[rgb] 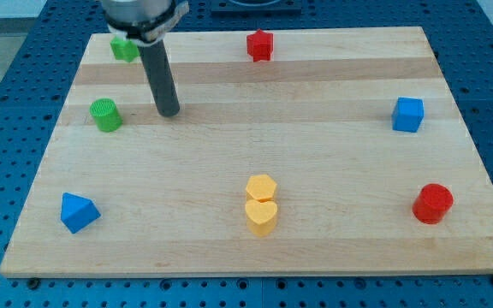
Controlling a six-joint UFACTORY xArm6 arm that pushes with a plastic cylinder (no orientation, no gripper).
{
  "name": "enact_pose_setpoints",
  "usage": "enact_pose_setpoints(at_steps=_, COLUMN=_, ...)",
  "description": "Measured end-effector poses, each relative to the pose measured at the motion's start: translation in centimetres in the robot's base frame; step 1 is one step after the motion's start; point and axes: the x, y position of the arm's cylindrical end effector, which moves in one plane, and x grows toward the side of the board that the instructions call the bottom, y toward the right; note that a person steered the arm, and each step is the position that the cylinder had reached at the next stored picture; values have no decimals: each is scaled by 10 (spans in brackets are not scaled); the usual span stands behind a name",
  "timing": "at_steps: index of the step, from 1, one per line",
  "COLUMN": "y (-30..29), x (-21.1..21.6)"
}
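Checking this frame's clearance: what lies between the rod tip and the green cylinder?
Bare wood only, in the camera view. My tip stands apart from the green cylinder, on the view's right of it.

The rod (161,79) is a straight, smooth cylinder, dark grey to black, with a faint pale sheen down one side; my tip (169,113) is blunt and flat-cut, the same width as the shaft above it; no screws, cables or markings show along it; above, the rod enters a wider round mount (140,17), dark with a lighter grey rim, cut off by the view's top.
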Motion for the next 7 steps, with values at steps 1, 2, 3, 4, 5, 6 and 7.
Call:
enact_pose_setpoints(at_steps=1, y=0, x=-44)
enact_pose_setpoints(at_steps=2, y=0, x=-90)
enact_pose_setpoints(at_steps=3, y=-2, x=-136)
enact_pose_setpoints(at_steps=4, y=-21, x=-174)
enact_pose_setpoints(at_steps=5, y=-30, x=-173)
enact_pose_setpoints(at_steps=6, y=-58, x=-173)
enact_pose_setpoints(at_steps=7, y=-88, x=-174)
